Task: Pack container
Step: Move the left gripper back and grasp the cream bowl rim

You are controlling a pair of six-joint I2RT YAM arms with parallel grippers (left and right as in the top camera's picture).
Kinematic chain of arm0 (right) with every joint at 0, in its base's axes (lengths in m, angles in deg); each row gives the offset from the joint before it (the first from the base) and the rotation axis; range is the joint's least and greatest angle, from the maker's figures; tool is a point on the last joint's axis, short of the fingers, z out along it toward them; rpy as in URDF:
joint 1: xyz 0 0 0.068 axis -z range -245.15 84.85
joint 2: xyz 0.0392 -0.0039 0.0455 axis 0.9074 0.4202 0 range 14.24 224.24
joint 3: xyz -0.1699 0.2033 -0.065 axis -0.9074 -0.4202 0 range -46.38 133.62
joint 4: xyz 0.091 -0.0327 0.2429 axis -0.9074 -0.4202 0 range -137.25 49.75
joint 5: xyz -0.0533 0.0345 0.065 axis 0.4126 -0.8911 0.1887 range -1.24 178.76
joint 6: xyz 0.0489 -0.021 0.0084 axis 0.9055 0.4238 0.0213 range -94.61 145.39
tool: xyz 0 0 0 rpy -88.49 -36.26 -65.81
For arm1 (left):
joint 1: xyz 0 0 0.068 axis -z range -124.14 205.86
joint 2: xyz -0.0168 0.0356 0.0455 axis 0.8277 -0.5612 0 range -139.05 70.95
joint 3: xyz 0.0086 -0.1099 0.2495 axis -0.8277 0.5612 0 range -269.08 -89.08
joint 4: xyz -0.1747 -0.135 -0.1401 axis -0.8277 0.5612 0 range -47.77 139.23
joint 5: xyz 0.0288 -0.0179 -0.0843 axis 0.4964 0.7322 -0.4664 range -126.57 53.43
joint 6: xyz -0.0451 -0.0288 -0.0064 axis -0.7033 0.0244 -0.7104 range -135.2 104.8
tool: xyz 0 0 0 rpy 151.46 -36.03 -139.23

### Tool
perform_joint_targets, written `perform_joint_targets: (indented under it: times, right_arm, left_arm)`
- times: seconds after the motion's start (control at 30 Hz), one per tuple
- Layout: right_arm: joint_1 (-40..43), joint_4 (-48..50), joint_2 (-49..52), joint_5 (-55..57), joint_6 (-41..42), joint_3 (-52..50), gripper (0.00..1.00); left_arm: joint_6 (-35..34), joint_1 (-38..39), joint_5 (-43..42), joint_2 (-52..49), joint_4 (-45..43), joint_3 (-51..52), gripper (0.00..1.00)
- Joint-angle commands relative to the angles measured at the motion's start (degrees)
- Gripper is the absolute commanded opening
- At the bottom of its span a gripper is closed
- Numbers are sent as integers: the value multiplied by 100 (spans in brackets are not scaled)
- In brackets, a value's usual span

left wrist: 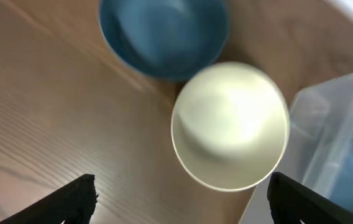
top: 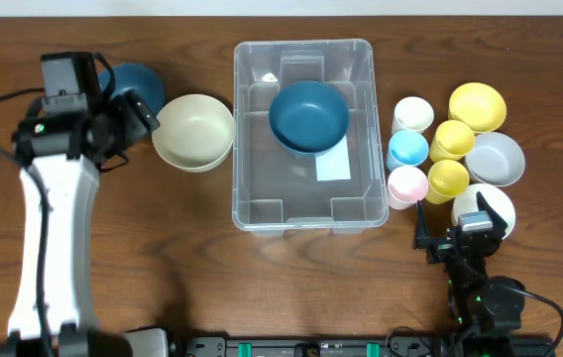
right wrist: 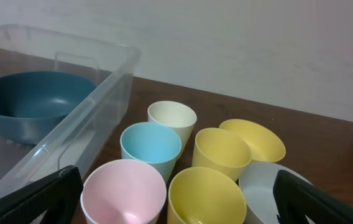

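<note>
Right, the container [top: 262, 178] sits in the middle of the desk [top: 182, 248], long side running from 12 to 6 o'clock, and a dark blue bowl [top: 308, 116] rests inside it toward the 12 o'clock end, with the white label [top: 332, 165] just at the bowl's 5 o'clock. Over at the container's 9 o'clock, a cream bowl [top: 193, 132] stands on the desk close beside the wall, and a second dark blue bowl [top: 138, 81] sits at that cream bowl's 10 o'clock, partly under the left arm. The left claw [left wrist: 181, 186] hovers above the cream bowl, jaws spread wide, gripping nothing. At the container's 3 o'clock there's a tight cluster: a white cup [top: 413, 113], a light blue cup [top: 407, 149] and a pink cup [top: 407, 183] in a line next to the wall, then two yellow cups [top: 453, 139] further out. A yellow bowl [top: 478, 106] and a grey bowl [top: 495, 158] sit on the outer edge, and a white bowl [top: 484, 206] is at the cluster's 6 o'clock, partly hidden by the right arm. The right claw [right wrist: 175, 177] is at the cluster's 6 o'clock, facing the cups, jaws fully apart and empty.
</note>
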State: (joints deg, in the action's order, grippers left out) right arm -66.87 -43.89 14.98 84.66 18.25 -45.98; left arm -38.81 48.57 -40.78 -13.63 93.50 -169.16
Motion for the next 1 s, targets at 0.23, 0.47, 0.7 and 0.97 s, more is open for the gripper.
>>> perform_joint_targets:
  times: [0.23,0.47,0.7,0.97]
  right_arm:
    - [31,-22,-7,-24,-42,-9,99]
    - [31,-22,-7,-24,-42,-9,99]
    - [31,-22,-7,-24,-42,-9,99]
    - [31,-22,-7,-24,-42,-9,99]
  left_arm:
    - [-1119,-24,-592,-1794,-190,262,89]
    - [-1123,-24,-592,-2409,-411,262,89]
    - [-1117,-2,-592,-2553,-466,262,57]
    - [-1097,13,-592,-2553,-415,262,28]
